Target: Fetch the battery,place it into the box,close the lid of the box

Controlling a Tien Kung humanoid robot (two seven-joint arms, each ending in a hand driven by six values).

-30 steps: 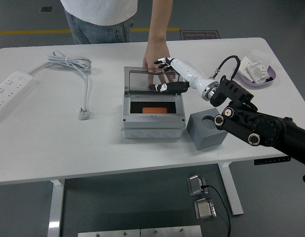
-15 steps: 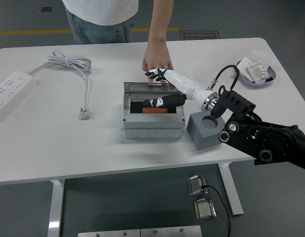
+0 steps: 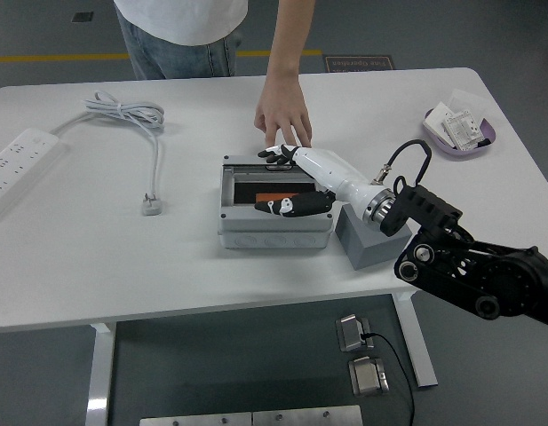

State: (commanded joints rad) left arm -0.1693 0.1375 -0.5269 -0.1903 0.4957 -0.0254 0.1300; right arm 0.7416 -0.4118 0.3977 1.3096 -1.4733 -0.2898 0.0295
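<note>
The grey box (image 3: 274,232) sits mid-table with its smoky see-through lid (image 3: 247,173) still partly raised over the opening. The orange battery (image 3: 272,195) shows below the lid, inside the box. My right hand (image 3: 278,180) reaches in from the right and has its fingers at the lid's upper edge. Its fingers (image 3: 275,153) are spread and the thumb sits near the box's front edge; it holds nothing. A person's hand (image 3: 282,114) is at the lid's edge too. My left arm is out of view.
A grey block (image 3: 367,241) stands right of the box, partly under my right forearm. A purple dish (image 3: 458,133) with white packets is at the far right. A white power strip (image 3: 20,161) and its coiled cable (image 3: 123,111) lie at the left.
The lid has swung from upright partway down, with my right hand following it forward and down. The person's hand is still at the lid's edge.
</note>
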